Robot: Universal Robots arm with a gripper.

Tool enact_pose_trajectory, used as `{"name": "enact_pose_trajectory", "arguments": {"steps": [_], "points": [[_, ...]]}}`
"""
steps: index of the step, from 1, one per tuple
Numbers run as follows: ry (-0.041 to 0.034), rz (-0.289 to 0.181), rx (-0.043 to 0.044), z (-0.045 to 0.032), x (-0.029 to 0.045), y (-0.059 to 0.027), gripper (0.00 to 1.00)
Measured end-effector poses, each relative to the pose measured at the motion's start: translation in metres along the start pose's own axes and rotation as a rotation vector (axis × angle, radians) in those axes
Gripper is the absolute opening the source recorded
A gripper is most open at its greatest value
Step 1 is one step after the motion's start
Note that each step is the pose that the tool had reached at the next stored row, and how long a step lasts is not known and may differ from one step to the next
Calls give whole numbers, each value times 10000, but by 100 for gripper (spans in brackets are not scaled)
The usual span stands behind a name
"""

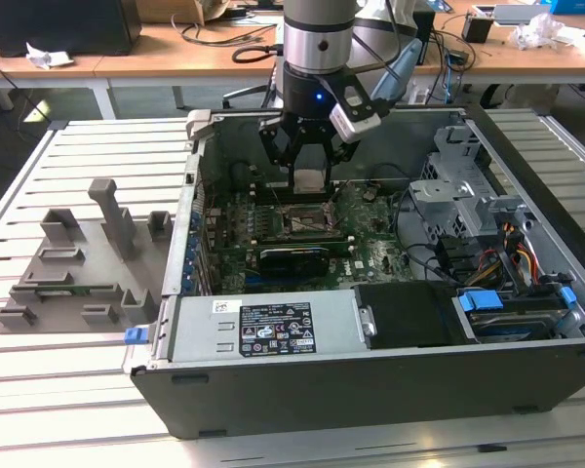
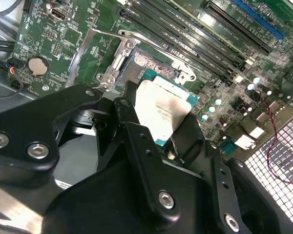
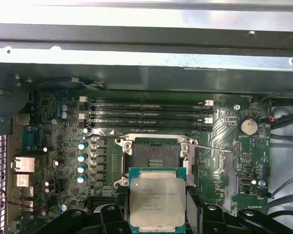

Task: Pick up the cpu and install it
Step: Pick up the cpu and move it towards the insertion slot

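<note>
Pincer (image 1: 309, 187) pinching one cpu (image 1: 309, 178) by two opposite edges, silver face outward. Both wrist views show the black fingers (image 3: 118, 210) tight against the chip's sides.

- Cpu: one. Held between the pincer tips, seen in the first wrist view (image 3: 157, 202) and the second wrist view (image 2: 162, 108). It hangs inside the computer case (image 1: 370, 390), not resting on anything.
- Socket (image 3: 155, 152): one, directly under the pincer and a little beyond its tips. Its dark middle is bare. The cpu is apart from it, just above.
- Wire lever (image 3: 212, 147): one, thin, sticking out sideways from the socket, near the pincer.
- Memory slots (image 3: 146, 111): long and dark, lying side by side past the socket. Count looks like four, not certain.
- Coin battery (image 3: 247, 126): one, round, on the green board off to one side of the pincer, beyond the lever.
- Labelled metal box (image 1: 263, 330): one, in the case, on the camera's side of the pincer in the exterior view.
- Grey holder tray (image 1: 78, 268): one, on the slatted worktop (image 1: 78, 400), well apart from the pincer, toward the exterior view's left, outside the case.
</note>
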State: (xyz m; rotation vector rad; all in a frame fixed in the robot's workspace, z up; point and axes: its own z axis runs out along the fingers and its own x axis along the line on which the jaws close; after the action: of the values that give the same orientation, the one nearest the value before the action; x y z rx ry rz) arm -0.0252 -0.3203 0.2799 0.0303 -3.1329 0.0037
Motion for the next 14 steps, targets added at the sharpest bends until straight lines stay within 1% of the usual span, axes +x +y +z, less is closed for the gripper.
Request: {"name": "enact_pose_trajectory", "arguments": {"steps": [2,3,6,8,9,11,12,14], "points": [[1,2,3,16,0,4,55],[1,3,22,19,0,15,55],[2,2,105,25,-1,50,55],[5,1,190,36,-2,78,55],[6,2,342,37,-2,86,55],[11,6,729,38,-2,93,55],[13,8,834,38,-2,94,55],[14,7,836,37,-2,94,55]]}}
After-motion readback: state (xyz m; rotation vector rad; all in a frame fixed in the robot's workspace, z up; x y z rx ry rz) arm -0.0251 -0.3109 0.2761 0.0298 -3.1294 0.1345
